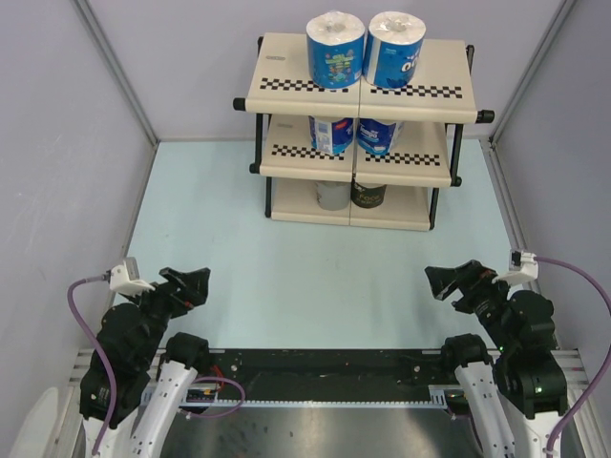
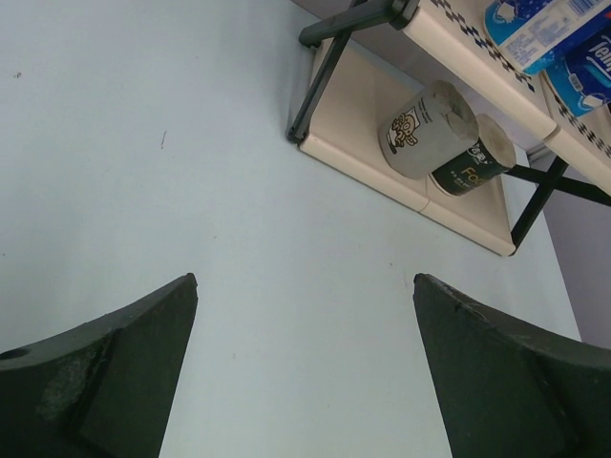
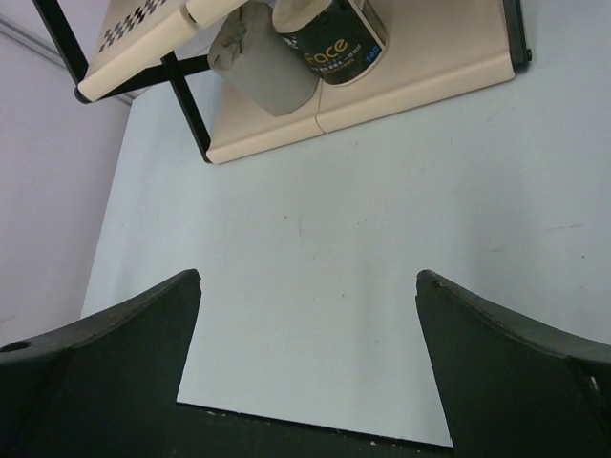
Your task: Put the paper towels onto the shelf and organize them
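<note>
Six paper towels sit on the shelf [image 1: 286,62], two to a tier, and the shelf stands at the far edge of the tabletop [image 1: 315,277], a little right of the middle. On the top board two blue-wrapped rolls [image 1: 336,50] stand upright side by side, white tops showing. From above, their white lettering is too small to read. Two more blue rolls [image 1: 331,134] occupy the middle tier, their upper halves hidden under the top board. On the lowest tier the grey roll [image 1: 332,194] and the dark roll [image 1: 368,194] stand just beside each other, largely covered by the middle board in the overhead view. The wrist cameras show them better. The grey one carries a small black-and-white printed figure. The dark one reads "face" in gold letters, with smaller print beneath that cannot be made out. A checkered strip runs along the front of the top and middle boards.

Well apart from the shelf, the left gripper [image 2: 304,284] hangs over the near left corner and the right gripper [image 3: 307,277] over the near right corner. Each has its fingers spread wide with only bare tabletop between them.
</note>
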### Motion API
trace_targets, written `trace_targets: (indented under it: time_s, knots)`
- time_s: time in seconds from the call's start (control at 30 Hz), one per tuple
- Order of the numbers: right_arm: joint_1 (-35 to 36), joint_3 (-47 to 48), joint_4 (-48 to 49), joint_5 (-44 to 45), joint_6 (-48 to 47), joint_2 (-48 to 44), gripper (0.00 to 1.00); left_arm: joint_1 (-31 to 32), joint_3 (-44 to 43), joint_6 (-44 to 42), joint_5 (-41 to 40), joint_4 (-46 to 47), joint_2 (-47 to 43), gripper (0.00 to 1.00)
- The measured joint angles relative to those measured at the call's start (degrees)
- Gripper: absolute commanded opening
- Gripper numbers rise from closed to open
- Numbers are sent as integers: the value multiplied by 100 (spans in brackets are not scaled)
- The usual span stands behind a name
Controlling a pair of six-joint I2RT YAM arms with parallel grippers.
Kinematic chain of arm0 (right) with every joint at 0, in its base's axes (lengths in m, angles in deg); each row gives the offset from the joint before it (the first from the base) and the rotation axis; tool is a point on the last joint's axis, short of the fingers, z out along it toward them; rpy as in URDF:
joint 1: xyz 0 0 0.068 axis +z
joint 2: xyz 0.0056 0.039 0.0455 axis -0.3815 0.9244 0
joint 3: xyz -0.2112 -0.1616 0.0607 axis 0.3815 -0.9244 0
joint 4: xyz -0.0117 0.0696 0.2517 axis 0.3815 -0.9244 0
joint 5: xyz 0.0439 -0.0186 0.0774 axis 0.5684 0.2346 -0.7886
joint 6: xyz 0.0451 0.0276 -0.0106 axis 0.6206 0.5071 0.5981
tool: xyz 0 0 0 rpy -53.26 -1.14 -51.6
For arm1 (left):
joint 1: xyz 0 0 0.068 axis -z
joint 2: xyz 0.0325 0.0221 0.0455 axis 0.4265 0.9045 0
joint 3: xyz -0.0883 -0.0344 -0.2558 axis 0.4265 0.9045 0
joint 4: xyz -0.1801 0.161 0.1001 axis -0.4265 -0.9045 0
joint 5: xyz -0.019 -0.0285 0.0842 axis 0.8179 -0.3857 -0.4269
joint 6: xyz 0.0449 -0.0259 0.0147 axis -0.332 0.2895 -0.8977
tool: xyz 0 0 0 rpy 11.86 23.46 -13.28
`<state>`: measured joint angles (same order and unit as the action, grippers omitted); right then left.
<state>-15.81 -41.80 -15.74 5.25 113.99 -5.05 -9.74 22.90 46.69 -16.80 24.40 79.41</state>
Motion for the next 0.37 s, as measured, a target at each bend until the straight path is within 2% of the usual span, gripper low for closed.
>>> trace_targets:
  time_s: [0.37]
  knots:
    - [-37,-2,-142,-35,-7,-72,100,0,0,39,-59,-68,13,100]
